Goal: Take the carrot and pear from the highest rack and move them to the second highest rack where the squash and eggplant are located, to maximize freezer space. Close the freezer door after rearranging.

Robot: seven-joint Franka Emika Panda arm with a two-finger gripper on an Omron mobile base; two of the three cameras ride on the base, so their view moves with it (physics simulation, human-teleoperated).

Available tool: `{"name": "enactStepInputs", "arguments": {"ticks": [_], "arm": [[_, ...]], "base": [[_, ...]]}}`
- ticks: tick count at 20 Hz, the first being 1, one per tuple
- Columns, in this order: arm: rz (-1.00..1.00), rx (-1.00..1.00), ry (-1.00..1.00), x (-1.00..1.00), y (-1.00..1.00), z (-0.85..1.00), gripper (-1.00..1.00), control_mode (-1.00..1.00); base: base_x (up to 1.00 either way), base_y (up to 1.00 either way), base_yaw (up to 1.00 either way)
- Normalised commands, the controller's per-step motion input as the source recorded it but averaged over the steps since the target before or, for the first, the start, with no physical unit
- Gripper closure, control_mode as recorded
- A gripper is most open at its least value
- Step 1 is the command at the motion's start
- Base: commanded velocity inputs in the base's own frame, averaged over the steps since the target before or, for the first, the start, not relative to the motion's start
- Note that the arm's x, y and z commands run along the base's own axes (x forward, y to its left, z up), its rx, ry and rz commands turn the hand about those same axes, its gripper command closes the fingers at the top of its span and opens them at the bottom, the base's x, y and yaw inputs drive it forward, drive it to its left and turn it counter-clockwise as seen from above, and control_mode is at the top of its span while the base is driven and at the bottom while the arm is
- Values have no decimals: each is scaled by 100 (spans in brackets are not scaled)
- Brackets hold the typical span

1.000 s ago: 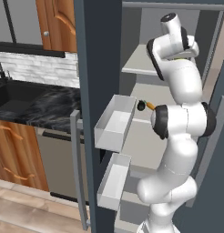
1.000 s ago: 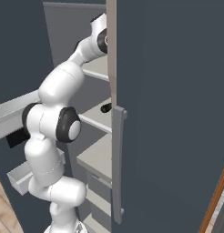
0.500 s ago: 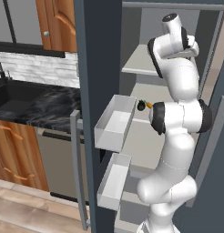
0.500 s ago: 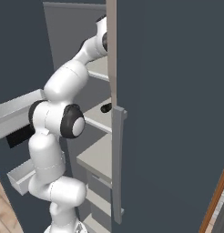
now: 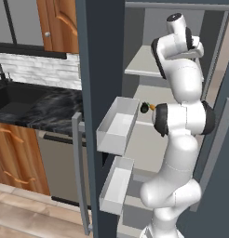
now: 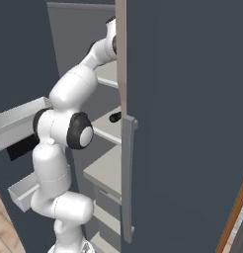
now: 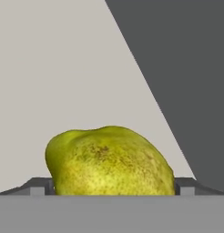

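Observation:
A yellow-green speckled pear [image 7: 109, 159] lies on the pale floor of the highest rack [image 5: 142, 62], close in front of the hand. My gripper [image 7: 111, 187] is open, with one fingertip [image 7: 38, 186] on each side of the pear's base. The arm reaches up into the top of the freezer in both base views. On the second highest rack [image 5: 139, 122] a dark eggplant [image 5: 144, 108] lies beside a small orange thing [image 5: 152, 107] that my arm partly hides. The eggplant [image 6: 114, 117] peeks past the door edge. The carrot and squash cannot be told apart from here.
The freezer door [image 6: 182, 123] stands open on the right, its long grey handle [image 6: 127, 178] facing me. Two white door bins [image 5: 117, 124] jut out on the left. A dark freezer wall [image 7: 186, 68] runs close along the pear's right side. Kitchen counter and sink [image 5: 28, 104] lie left.
The arm's upper links have edged slightly further into the top rack. The pear and the things on the second rack have not moved.

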Motion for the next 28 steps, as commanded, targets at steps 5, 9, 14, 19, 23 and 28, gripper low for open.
{"name": "enactStepInputs", "arguments": {"ticks": [5,9,14,19,23,28], "arm": [[0,0,-4,0,37,-17,100,-100],[0,0,-10,0,47,-33,100,-100],[0,0,-19,-2,41,-33,100,-100],[0,0,-23,-47,30,-3,100,-100],[0,0,-30,-77,27,0,100,-100],[0,0,-19,-95,22,0,100,-100]], "base": [[0,0,0],[0,0,0],[0,0,0],[0,0,0],[0,0,0],[0,0,0]]}}
